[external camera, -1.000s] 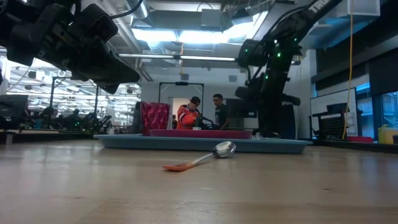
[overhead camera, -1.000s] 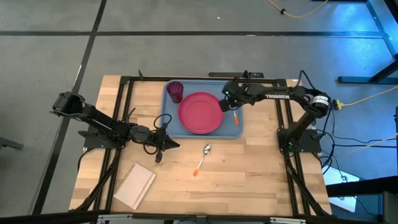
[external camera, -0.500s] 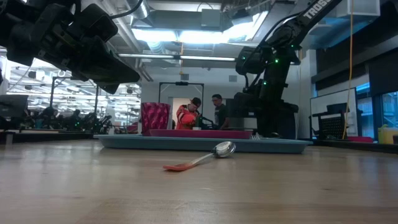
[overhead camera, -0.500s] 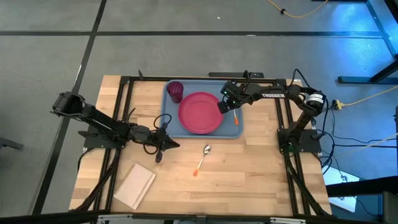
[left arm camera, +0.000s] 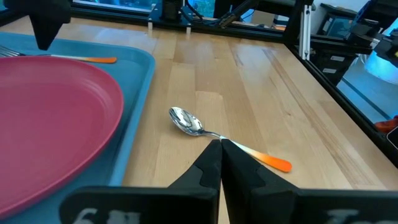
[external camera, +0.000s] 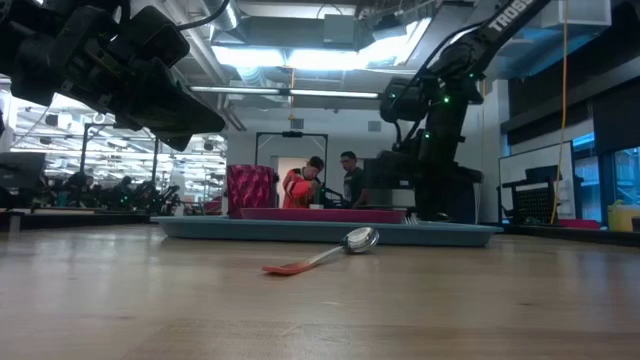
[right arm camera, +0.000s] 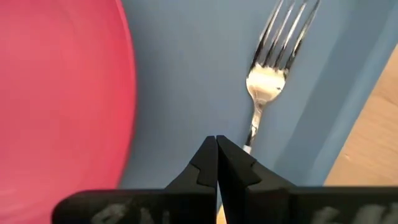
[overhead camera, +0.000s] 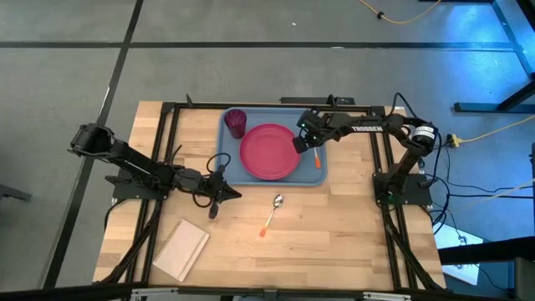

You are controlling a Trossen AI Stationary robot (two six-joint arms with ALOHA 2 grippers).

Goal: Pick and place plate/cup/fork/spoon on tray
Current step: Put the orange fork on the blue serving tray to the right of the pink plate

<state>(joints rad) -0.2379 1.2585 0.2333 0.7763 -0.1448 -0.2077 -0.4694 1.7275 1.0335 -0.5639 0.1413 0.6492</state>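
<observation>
The light blue tray (overhead camera: 313, 177) holds the pink-red plate (overhead camera: 269, 151), the dark red cup (overhead camera: 236, 123) at its far left corner, and the fork (right arm camera: 267, 81), which lies flat by the tray's right rim with its orange handle (overhead camera: 318, 158) toward the near side. The spoon (overhead camera: 272, 213) lies flat on the wood in front of the tray. My right gripper (overhead camera: 299, 143) is shut, just above the fork's neck. My left gripper (overhead camera: 234, 194) is shut and empty, raised over the table to the left of the spoon (left arm camera: 186, 121). My right gripper points down with shut fingers right over the fork's neck (right arm camera: 254, 127), between the tines and the handle. Its own fingers hide the spot, so I cannot tell whether it touches the fork. The fork lies flat on the tray floor.
A white spiral notebook (overhead camera: 181, 249) lies at the table's near left. Black frame rails run along the table's left, right and far sides. Bare wood lies around the spoon. Two people (external camera: 325, 183) stand far behind the table.
My right gripper has come down a little over the tray, and its arm has changed posture. The fork, plate, cup and spoon have stayed where they were.
</observation>
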